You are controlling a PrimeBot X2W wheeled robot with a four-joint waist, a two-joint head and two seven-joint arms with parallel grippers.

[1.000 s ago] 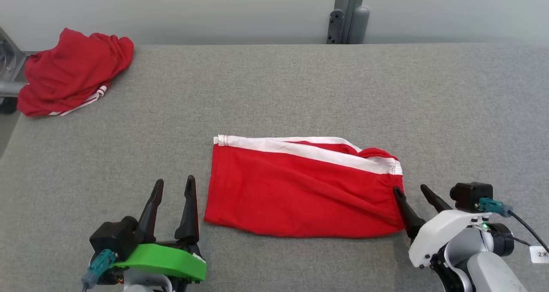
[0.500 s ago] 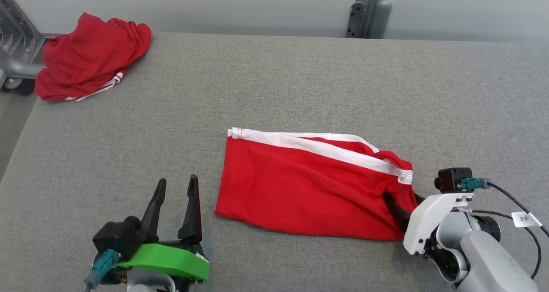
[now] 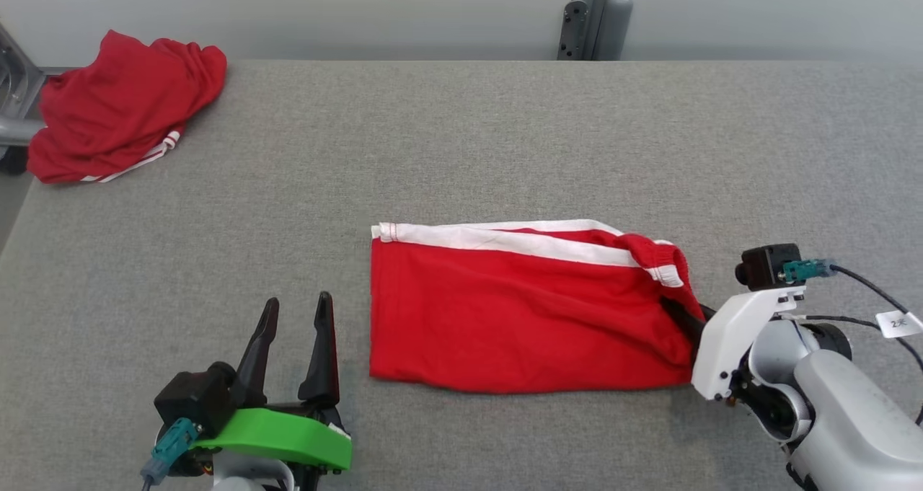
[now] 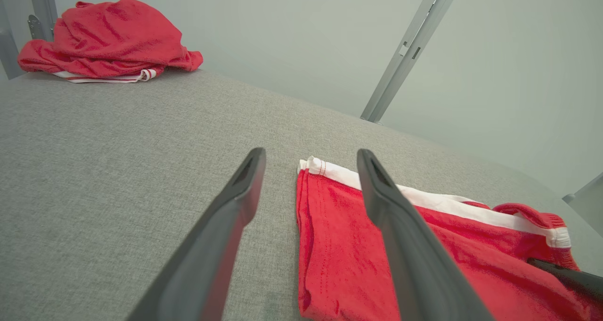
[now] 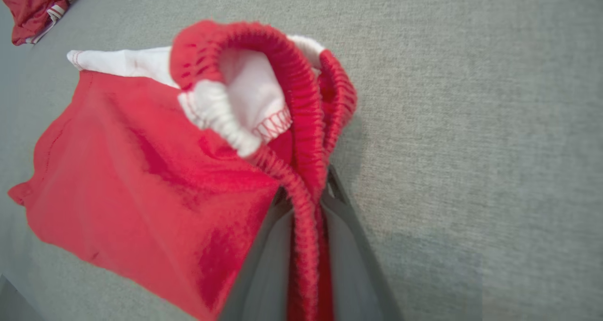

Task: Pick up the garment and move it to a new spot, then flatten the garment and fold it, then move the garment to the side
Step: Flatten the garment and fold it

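1. You are looking at two red garments with white trim; the garment you are working on is lying folded near the middle of the grey table, towards its near edge and between your two arms; the second garment is sitting in a crumpled heap at the table's far left corner, well apart from the first.
2. You are running two grippers; the left gripper is resting just beside the garment's left edge with its fingers spread and nothing between them, and the left wrist view is showing the same gap.
3. The right gripper is pressing its two fingers together on the garment's ribbed waistband at the right end; the cloth is bunching up above the fingertips there.
4. You are seeing one table and one metal post standing behind its far edge.
5. Against a second ago: the right gripper's fingers were standing apart at the garment's right edge, and now they are pinching it; the right end of the garment is gathering into a hump where it lay flatter; the left gripper is staying spread in the same place; the head camera has shifted a little, so the whole scene is sitting differently in that view.
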